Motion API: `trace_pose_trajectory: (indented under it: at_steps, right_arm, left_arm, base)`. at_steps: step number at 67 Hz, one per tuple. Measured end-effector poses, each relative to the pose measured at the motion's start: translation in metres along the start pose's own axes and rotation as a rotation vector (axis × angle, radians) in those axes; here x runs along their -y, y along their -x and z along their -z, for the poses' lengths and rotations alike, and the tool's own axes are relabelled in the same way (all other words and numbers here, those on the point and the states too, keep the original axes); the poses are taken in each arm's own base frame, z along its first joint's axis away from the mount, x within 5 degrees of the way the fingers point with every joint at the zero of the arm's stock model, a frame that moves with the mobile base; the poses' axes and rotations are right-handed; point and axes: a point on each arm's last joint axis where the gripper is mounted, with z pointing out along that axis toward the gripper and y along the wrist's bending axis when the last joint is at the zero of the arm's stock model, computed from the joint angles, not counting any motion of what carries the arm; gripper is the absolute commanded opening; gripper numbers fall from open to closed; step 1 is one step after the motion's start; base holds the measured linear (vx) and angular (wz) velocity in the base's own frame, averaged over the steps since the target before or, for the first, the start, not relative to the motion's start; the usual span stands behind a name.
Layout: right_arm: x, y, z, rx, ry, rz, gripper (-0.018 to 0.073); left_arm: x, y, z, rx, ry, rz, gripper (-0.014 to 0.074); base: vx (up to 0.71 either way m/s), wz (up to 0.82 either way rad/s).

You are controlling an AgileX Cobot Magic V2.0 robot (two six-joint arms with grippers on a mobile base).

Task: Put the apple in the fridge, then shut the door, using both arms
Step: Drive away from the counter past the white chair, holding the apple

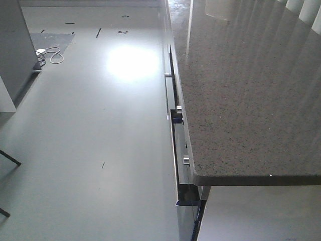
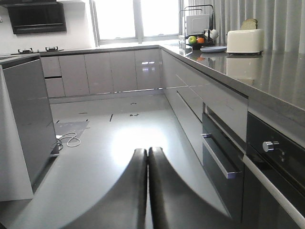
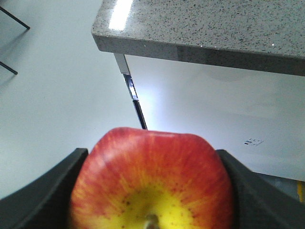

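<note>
**Right gripper [image 3: 151, 153] holds the apple [image 3: 152, 186] off the end of the speckled grey countertop [image 3: 214, 24]; left gripper [image 2: 147, 157] is closed on nothing.**

In the right wrist view, the red, yellow-streaked apple sits squeezed between the two black fingers [image 3: 43, 195], one pressing each side. Its stem dimple faces the camera. The apple is clear of the countertop's corner, with pale floor [image 3: 57, 95] between them. In the left wrist view, the left gripper's fingers meet tip to tip with no gap, above the floor beside the countertop's run of grey drawers [image 2: 219, 143]. At the far end of the countertop stand a cream toaster [image 2: 244, 40] and a bowl of fruit [image 2: 198, 42]. A white cable [image 1: 52, 54] lies on the floor well away from the countertop.
</note>
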Motion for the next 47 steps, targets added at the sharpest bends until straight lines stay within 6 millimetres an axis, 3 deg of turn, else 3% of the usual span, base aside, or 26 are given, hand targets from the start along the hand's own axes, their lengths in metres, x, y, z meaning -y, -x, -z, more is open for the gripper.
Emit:
trace_pose_trajectory:
  at_steps: [47]
  right_arm:
    - [-0.0002,-0.0009,0.0003,-0.006,0.001,0.0,0.0112]
  left_arm:
    - [0.0,0.0,0.0,0.0,0.0,0.0,-0.0006]
  base:
    - [0.0,0.0]
